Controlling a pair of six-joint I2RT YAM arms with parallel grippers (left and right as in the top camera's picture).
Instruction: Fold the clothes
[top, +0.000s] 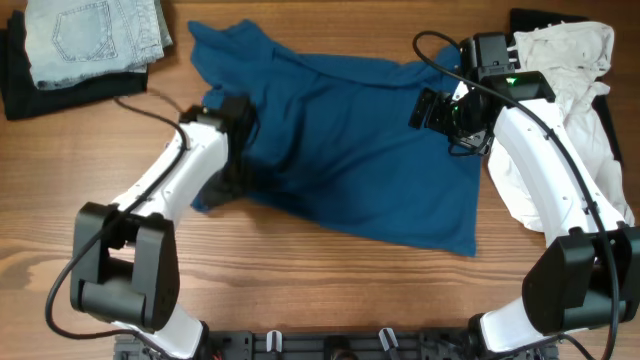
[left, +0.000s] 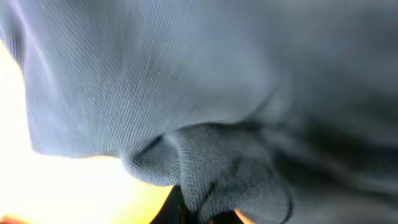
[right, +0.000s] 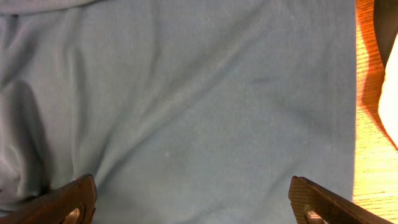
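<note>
The clothes, a dark blue T-shirt (top: 340, 150), lie rumpled across the middle of the wooden table (top: 300, 280). My left gripper (top: 232, 135) sits at the shirt's left side. In the left wrist view the blue cloth (left: 186, 81) fills the frame, and a bunched fold of it is pinched where my left gripper (left: 205, 214) is shut. My right gripper (top: 432, 108) hovers over the shirt's upper right part. In the right wrist view it (right: 193, 202) is wide open above smooth cloth (right: 186, 93), with both fingers (right: 68, 199) apart and nothing between them.
Folded pale denim (top: 95, 35) rests on black cloth (top: 30, 95) at the back left. A white garment (top: 570, 80) lies heaped at the right edge, under my right arm. Bare wood (right: 373, 137) shows just past the shirt's hem.
</note>
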